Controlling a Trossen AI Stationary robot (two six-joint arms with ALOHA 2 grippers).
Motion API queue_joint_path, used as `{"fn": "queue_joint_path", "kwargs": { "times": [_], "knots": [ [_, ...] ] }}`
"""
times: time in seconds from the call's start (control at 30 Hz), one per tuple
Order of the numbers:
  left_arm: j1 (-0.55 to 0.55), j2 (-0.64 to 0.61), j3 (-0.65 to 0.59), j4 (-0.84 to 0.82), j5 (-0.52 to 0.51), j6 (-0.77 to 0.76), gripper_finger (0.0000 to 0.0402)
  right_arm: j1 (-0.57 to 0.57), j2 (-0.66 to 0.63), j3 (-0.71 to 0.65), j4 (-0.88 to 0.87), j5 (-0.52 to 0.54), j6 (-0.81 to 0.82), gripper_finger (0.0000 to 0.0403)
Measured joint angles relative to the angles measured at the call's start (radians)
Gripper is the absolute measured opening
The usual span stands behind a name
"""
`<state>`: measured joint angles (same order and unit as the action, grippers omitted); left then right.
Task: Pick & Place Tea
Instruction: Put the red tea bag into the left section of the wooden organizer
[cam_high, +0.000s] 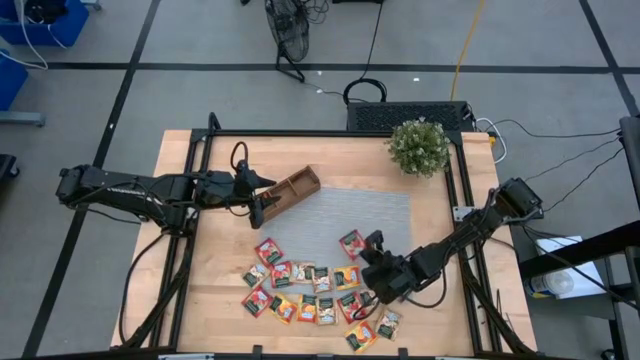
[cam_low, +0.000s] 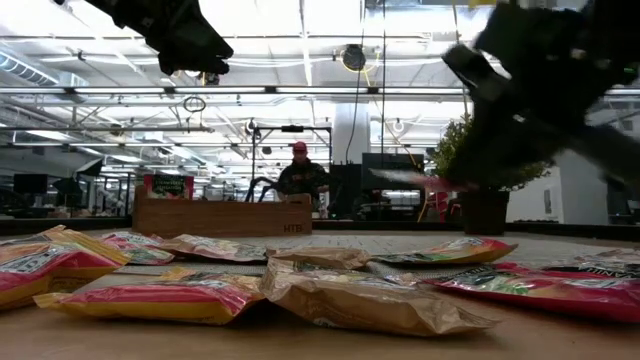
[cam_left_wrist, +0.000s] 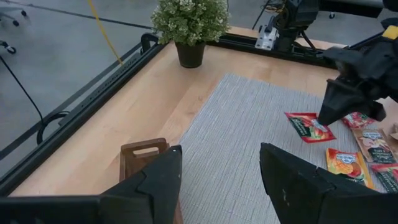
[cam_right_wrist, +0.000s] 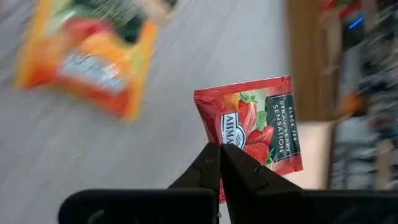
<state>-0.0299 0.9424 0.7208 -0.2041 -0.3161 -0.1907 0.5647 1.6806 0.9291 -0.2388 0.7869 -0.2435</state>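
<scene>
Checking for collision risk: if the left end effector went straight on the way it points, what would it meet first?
Probably the mat first; the left end effector tilts down toward it, and the wooden tray sits just to one side. Depth is unclear.

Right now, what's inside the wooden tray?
From above, the wooden tray looks empty, with no tea sachets showing. The open left gripper covers its near end, so that part stays hidden. The right gripper pinches a red strawberry sachet.

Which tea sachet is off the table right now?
The red strawberry sachet, pinched at its edge by the shut right gripper and lifted clear. The other sachets lie flat on the table.
</scene>
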Motion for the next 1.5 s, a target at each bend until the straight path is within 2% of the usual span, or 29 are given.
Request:
{"fn": "queue_joint_path", "kwargs": {
  "times": [0.4, 0.53, 0.7, 0.77, 1.07, 1.27, 1.5],
  "knots": [
    [0.000, 0.010, 0.000, 0.004, 0.000, -0.237, 0.0214, -0.199, 0.015, 0.000, 0.579, 0.022, -0.522, 0.0000],
    [0.000, 0.073, -0.002, 0.051, 0.000, -0.323, 0.0214, -0.253, 0.053, 0.000, 0.759, 0.006, -0.659, 0.0000],
    [0.000, 0.178, -0.002, 0.196, 0.003, -0.310, 0.0214, -0.295, 0.124, 0.000, 0.922, -0.002, -0.815, 0.0000],
    [0.000, 0.201, -0.001, 0.249, 0.011, -0.294, 0.0214, -0.304, 0.139, 0.000, 0.964, -0.002, -0.848, 0.0000],
    [0.000, 0.262, -0.001, 0.302, 0.042, -0.296, 0.0214, -0.318, 0.146, 0.000, 1.073, -0.034, -0.905, 0.0000],
    [0.000, 0.284, -0.001, 0.366, 0.092, -0.288, 0.0214, -0.335, 0.146, 0.000, 1.089, -0.058, -0.906, 0.0000],
    [0.000, 0.284, -0.001, 0.367, 0.092, -0.283, 0.0213, -0.339, 0.146, 0.000, 1.088, -0.057, -0.904, 0.0000]
  ]
}}
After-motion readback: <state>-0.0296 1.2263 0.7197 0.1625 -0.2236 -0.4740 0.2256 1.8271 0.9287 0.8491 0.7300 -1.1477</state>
